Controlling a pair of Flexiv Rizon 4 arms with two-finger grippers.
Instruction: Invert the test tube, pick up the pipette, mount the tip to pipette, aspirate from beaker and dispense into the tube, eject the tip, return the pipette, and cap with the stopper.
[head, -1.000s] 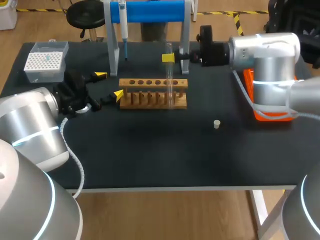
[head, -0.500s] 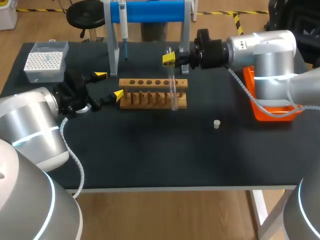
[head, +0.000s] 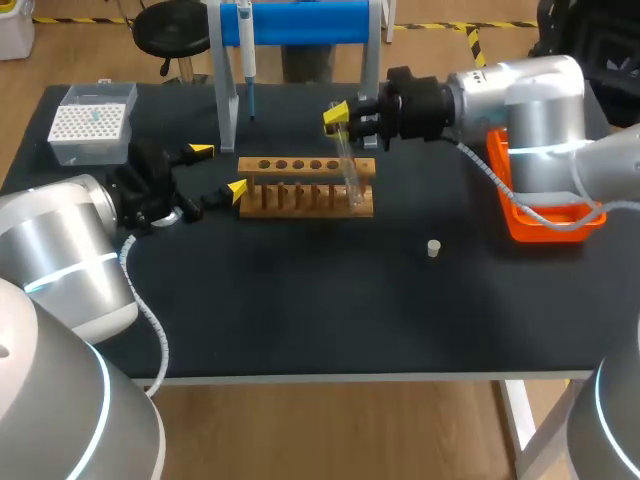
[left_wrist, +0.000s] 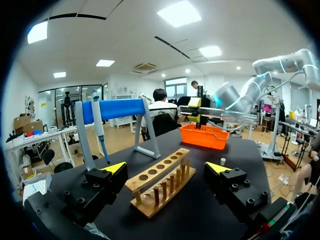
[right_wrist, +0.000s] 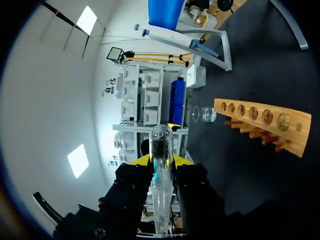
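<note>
The matte black tabletop (head: 330, 310) carries a stand (head: 300, 22) at 12 o'clock, a smooth blue cylinder on grey legs. A slim pipette (head: 246, 60) hangs from it. At 3 o'clock sits an orange plastic tray (head: 520, 225); what it holds is hidden by the right arm.

The wooden rack (head: 305, 187), a pale plank with a row of round holes above a row of pegs, lies just past centre toward 12. At 10 o'clock is a clear tip box (head: 92, 122) filled with a white grid of tips.

The right hand (head: 340, 118) grips a clear glass test tube (head: 349, 170), both fingers pressed on it. The tube is tilted over the rack's 3 o'clock end.

The left hand (head: 220, 170) stands spread wide at the rack's 9 o'clock end, holding nothing. A small glass beaker (right_wrist: 202, 115) is beside it; its contents cannot be told. A small pale stopper (head: 433, 248) lies at the rack's 4 o'clock.
</note>
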